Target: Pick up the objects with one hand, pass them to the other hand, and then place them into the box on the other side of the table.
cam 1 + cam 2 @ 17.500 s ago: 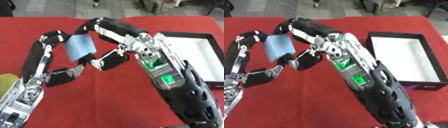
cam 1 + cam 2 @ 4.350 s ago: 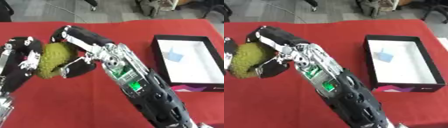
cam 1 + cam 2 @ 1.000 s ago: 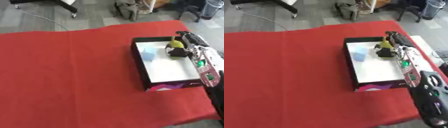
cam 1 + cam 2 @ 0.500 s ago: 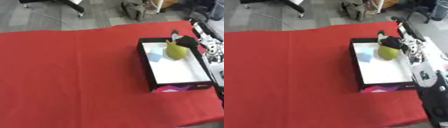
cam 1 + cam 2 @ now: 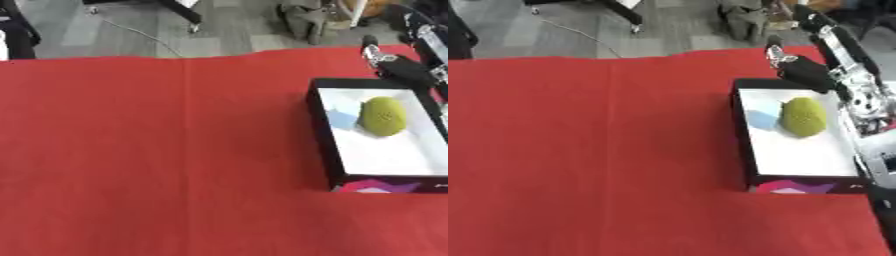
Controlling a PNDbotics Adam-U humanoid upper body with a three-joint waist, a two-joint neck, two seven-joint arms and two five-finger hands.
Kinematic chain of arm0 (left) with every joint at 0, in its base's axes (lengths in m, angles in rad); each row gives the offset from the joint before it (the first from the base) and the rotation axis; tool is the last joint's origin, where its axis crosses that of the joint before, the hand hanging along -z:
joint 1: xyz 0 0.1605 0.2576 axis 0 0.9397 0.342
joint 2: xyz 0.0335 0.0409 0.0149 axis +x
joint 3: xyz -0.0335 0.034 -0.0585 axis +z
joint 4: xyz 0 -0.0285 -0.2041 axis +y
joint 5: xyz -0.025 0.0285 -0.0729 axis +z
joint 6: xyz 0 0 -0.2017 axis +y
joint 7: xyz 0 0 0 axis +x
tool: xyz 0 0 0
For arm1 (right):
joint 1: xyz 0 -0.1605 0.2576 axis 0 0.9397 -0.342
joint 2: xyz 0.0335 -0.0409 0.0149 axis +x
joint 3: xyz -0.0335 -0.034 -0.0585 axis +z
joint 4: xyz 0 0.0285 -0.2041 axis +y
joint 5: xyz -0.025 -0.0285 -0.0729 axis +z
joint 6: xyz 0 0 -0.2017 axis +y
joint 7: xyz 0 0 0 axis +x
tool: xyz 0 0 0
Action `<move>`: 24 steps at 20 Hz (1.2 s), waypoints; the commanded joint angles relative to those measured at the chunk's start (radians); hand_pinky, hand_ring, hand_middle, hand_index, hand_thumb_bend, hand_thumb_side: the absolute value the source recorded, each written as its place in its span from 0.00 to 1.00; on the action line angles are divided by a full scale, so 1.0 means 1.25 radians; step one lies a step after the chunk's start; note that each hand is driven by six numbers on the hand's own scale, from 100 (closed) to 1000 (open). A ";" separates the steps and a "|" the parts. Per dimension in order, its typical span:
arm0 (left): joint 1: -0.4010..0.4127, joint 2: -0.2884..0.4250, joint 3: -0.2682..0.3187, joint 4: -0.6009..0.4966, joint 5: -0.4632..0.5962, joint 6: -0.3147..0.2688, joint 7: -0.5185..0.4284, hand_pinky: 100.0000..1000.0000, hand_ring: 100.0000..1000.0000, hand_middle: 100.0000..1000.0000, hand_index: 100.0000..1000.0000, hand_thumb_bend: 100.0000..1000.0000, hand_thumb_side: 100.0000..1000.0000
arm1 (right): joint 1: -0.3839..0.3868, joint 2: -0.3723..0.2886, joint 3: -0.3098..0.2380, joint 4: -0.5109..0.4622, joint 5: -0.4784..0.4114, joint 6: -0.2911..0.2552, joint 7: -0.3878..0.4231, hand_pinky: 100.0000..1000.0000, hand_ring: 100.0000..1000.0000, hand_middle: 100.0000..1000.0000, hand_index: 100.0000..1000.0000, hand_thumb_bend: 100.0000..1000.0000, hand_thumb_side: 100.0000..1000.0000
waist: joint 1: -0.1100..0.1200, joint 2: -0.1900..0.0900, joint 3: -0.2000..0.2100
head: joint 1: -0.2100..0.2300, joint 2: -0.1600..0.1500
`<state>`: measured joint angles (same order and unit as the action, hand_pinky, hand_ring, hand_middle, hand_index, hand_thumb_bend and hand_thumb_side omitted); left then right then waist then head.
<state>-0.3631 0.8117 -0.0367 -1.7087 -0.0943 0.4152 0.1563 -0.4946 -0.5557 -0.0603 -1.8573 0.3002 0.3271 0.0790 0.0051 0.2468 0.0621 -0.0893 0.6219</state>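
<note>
The right hand (image 5: 802, 70) hangs over the far edge of the box (image 5: 742, 131), up at the right side of the red worktop (image 5: 597, 150), with nothing in it. Its fingers (image 5: 775, 53) reach out toward the far left of the box and look fairly straight, holding nothing, though the hand is blurred and partly cut by the edge of the view. Just below it, inside the box, lies the green ball (image 5: 802, 116), on the white floor of the box and apart from the hand. Beside the ball, on its left and touching or nearly touching it, lies the pale blue square (image 5: 760, 120), also flat on the box floor. The box itself has dark walls and a coloured patch on its near wall. The left hand does not show in either view.
</note>
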 commanded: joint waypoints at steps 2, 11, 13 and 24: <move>-0.022 0.074 0.016 0.038 -0.006 0.041 -0.164 0.77 0.76 0.74 0.89 0.21 0.52 | -0.014 -0.021 -0.002 -0.029 0.007 -0.015 -0.006 0.99 1.00 0.93 1.00 0.00 0.38 | 0.003 -0.020 0.002 | 0.034 -0.002; -0.050 0.126 0.036 0.131 -0.108 0.057 -0.420 0.83 0.81 0.77 0.89 0.42 0.35 | -0.012 -0.025 0.002 -0.026 0.007 -0.026 -0.020 0.99 1.00 0.92 1.00 0.00 0.34 | 0.001 -0.021 0.014 | 0.090 0.003; -0.053 0.130 0.039 0.141 -0.125 0.056 -0.448 0.83 0.81 0.77 0.89 0.43 0.35 | -0.011 -0.026 0.002 -0.026 0.007 -0.028 -0.022 0.99 1.00 0.92 1.00 0.00 0.33 | 0.000 -0.021 0.016 | 0.097 0.004; -0.076 0.149 0.030 0.226 -0.203 0.089 -0.564 0.88 0.85 0.80 0.90 0.51 0.28 | -0.003 -0.033 0.000 -0.012 0.002 -0.020 -0.039 0.99 1.00 0.91 0.99 0.00 0.37 | -0.009 -0.016 0.027 | 0.107 0.002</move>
<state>-0.4440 0.9452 -0.0098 -1.4336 -0.3329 0.5210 -0.5291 -0.4914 -0.5606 -0.0537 -1.8666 0.3038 0.3016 0.0363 -0.0083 0.2443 0.0939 0.0428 0.6230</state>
